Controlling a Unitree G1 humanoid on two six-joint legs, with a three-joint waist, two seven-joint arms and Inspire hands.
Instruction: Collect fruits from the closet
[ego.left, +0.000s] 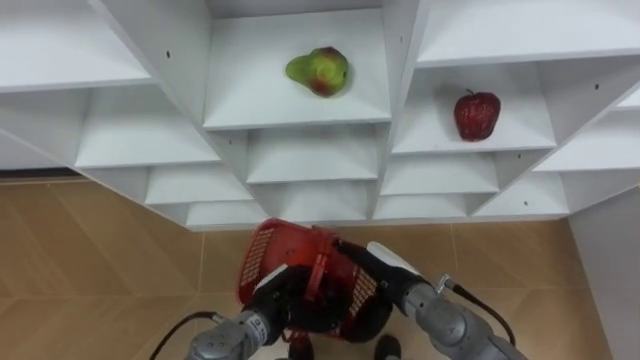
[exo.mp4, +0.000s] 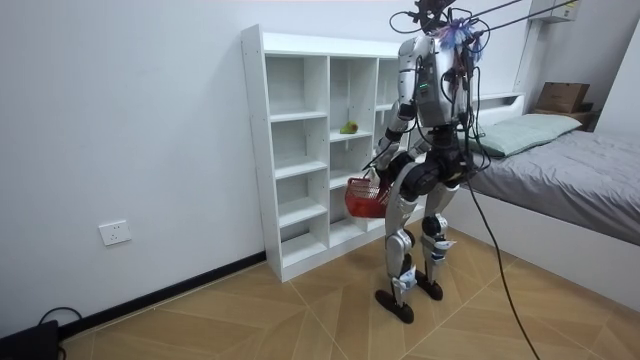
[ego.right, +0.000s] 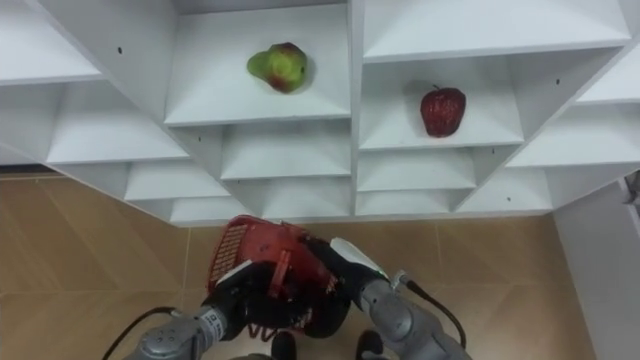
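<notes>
While the white closet (ego.left: 300, 155) is faced, a red basket (ego.left: 265, 250) is clasped low by the left hand (ego.left: 272, 295), the open right hand (ego.left: 378, 268) resting against it; a pear (ego.left: 318, 71) and an apple (ego.left: 477, 114) (in neighbouring compartments) are seen on its shelves.

Head eyes look down at shelf (ego.left: 300, 150); room camera afar.

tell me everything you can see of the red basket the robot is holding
The red basket looks like plastic, its wall a lattice of small holes under a solid rim. It is tilted rather than level, held low in front of the robot, above the wooden floor and just short of the white shelf unit. The left hand grips its left side and the right hand, open, only rests against its right side. Whether anything lies inside cannot be told.
</notes>
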